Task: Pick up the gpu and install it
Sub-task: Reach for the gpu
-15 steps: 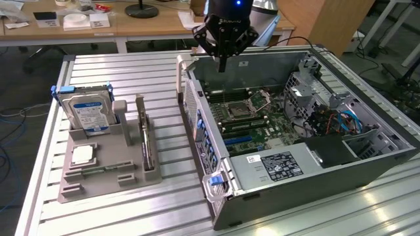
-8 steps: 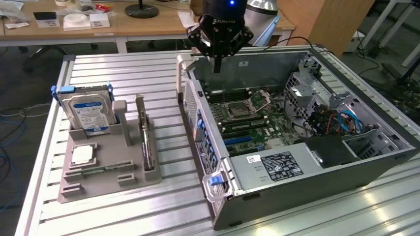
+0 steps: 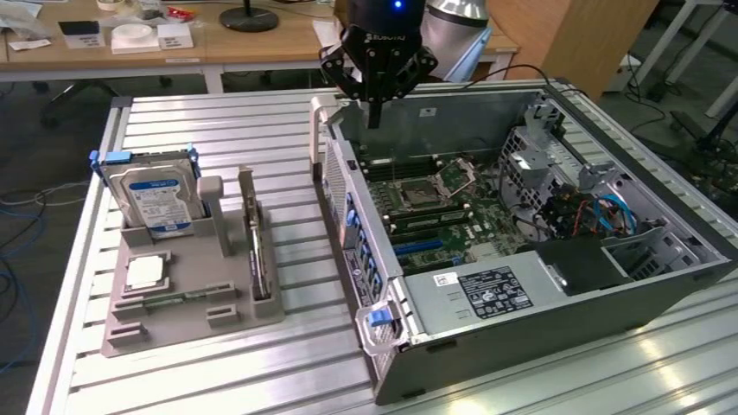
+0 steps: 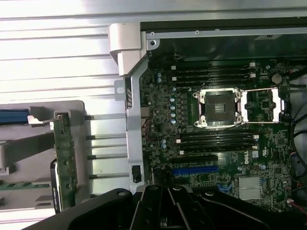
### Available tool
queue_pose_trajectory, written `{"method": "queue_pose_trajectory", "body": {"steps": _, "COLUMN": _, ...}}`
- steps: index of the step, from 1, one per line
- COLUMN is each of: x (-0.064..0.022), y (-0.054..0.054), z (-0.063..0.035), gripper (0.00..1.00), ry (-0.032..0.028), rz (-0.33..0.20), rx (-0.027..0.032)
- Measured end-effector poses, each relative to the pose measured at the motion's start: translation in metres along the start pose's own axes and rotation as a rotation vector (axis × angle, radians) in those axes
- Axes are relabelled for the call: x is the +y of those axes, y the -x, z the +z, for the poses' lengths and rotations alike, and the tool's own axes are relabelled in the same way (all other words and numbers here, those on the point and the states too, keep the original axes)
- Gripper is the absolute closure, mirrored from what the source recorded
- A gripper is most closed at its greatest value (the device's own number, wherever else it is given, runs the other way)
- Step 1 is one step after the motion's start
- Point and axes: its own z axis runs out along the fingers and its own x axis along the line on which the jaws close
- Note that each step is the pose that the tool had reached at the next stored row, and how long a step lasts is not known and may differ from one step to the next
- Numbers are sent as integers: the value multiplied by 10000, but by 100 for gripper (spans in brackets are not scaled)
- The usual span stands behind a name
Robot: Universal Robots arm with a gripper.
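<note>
gpu (image 3: 262,259) is parked on its long edge in a slot of the grey plastic holder (image 3: 173,322), on the slatted metal tabletop (image 3: 231,121) beside the open pc case (image 3: 645,294). Nothing is gripping it. The hand (image 3: 372,115) hangs over the inside of the case, near the wall facing the holder, well apart from the card, with its fingers pinched narrow and nothing between them.

My guesses at what could bite:
- The card is thin and flat. From the wrist view you mostly get a bare green board edge with the dark cooler behind it, so there's not much to pinch. An off-centre grip would probably let it swing or slide out
- The holder slot looks snug, so pulling at an angle could drag the whole light tray along
- The case's sheet-metal side wall stands between holder and motherboard (image 3: 427,207). Carry the card low and the bracket end clips that lip
- The blue slot (image 4: 192,170) is long and narrow. A slightly tilted card would land its edge on the board's small parts instead
- The loose blue cables (image 3: 600,212) at the exterior view's right look snaggy

Textures: ribbed shiny aluminium tabletop with lots of glare, matte grey holder, glossy labelled hard drive (image 3: 155,203) in a blue frame, and dull stamped steel for the case
</note>
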Motion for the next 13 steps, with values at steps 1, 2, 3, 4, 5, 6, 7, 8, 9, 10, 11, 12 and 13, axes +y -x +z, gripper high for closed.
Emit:
{"method": "queue_pose_trajectory", "body": {"steps": 1, "x": -1, "y": -12, "z": -1, "gripper": 89, "ry": 0, "rz": 0, "rx": 1}}
{"method": "queue_pose_trajectory", "body": {"steps": 2, "x": -2, "y": -24, "z": -1, "gripper": 89, "ry": -1, "rz": 0, "rx": 0}}
{"method": "queue_pose_trajectory", "body": {"steps": 3, "x": -3, "y": -39, "z": -1, "gripper": 89, "ry": -1, "rz": -2, "rx": 1}}
{"method": "queue_pose_trajectory", "body": {"steps": 4, "x": -4, "y": -53, "z": -2, "gripper": 89, "ry": -1, "rz": -1, "rx": 1}}
{"method": "queue_pose_trajectory", "body": {"steps": 5, "x": -5, "y": -65, "z": -2, "gripper": 89, "ry": -1, "rz": 0, "rx": 0}}
{"method": "queue_pose_trajectory", "body": {"steps": 6, "x": -6, "y": -77, "z": -2, "gripper": 89, "ry": -1, "rz": -1, "rx": 0}}
{"method": "queue_pose_trajectory", "body": {"steps": 7, "x": -7, "y": -88, "z": -2, "gripper": 89, "ry": 0, "rz": -1, "rx": 0}}
{"method": "queue_pose_trajectory", "body": {"steps": 8, "x": -8, "y": -100, "z": -2, "gripper": 89, "ry": 0, "rz": -2, "rx": 0}}
{"method": "queue_pose_trajectory", "body": {"steps": 9, "x": -10, "y": -117, "z": -3, "gripper": 89, "ry": 0, "rz": -1, "rx": 0}}
{"method": "queue_pose_trajectory", "body": {"steps": 10, "x": -12, "y": -136, "z": -4, "gripper": 89, "ry": 0, "rz": 0, "rx": 0}}
{"method": "queue_pose_trajectory", "body": {"steps": 11, "x": -15, "y": -156, "z": -4, "gripper": 89, "ry": -1, "rz": -2, "rx": 0}}
{"method": "queue_pose_trajectory", "body": {"steps": 12, "x": -17, "y": -174, "z": -5, "gripper": 89, "ry": 0, "rz": -3, "rx": 0}}
{"method": "queue_pose_trajectory", "body": {"steps": 13, "x": -20, "y": -191, "z": -5, "gripper": 89, "ry": 0, "rz": -6, "rx": 0}}
